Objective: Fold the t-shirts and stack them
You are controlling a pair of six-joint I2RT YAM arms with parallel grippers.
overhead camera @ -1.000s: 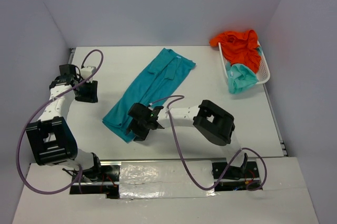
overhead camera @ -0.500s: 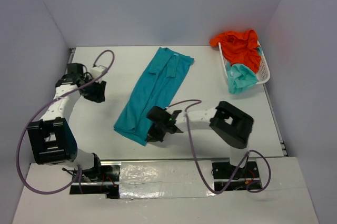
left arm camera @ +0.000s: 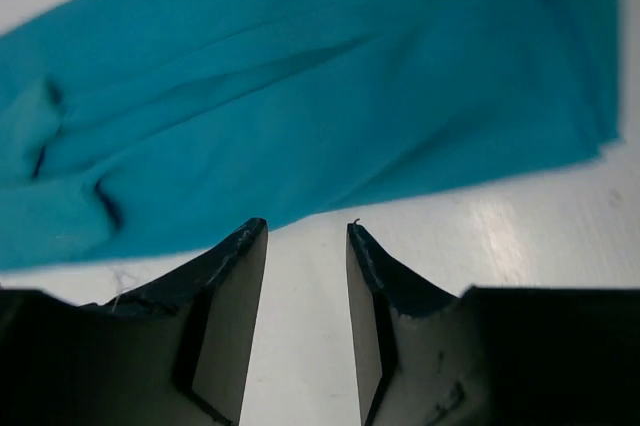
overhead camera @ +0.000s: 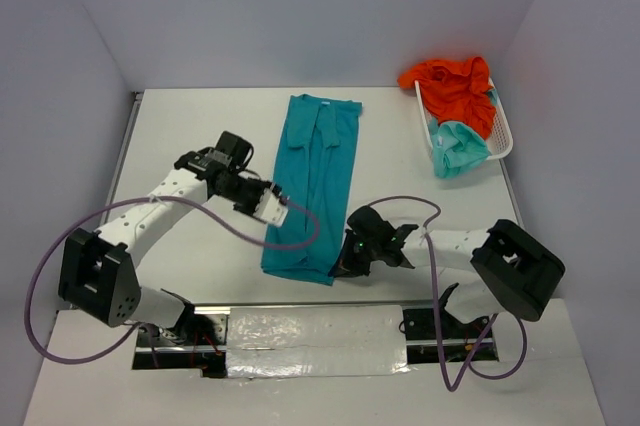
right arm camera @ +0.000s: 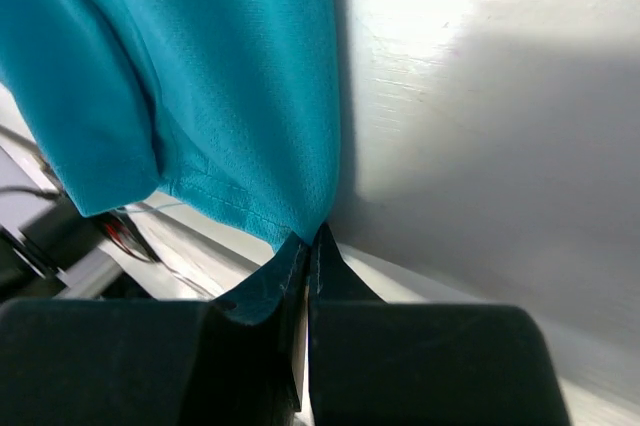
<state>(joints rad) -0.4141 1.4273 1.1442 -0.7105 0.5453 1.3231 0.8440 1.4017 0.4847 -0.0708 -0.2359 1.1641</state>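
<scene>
Jaws at right pinch the teal shirt [overhead camera: 320,168] hem; left jaws, open, must grip its edge before the fold.

teal shirt [left arm camera: 300,96]: cropped top and left, left wrist view | mint-aqua shirt [overhead camera: 458,151]: partly under orange shirt [overhead camera: 455,86]

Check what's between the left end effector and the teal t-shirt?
Only a narrow bare strip of white table separates the left end effector from the teal t-shirt, at its near edge. This shows in the left wrist view.
</scene>
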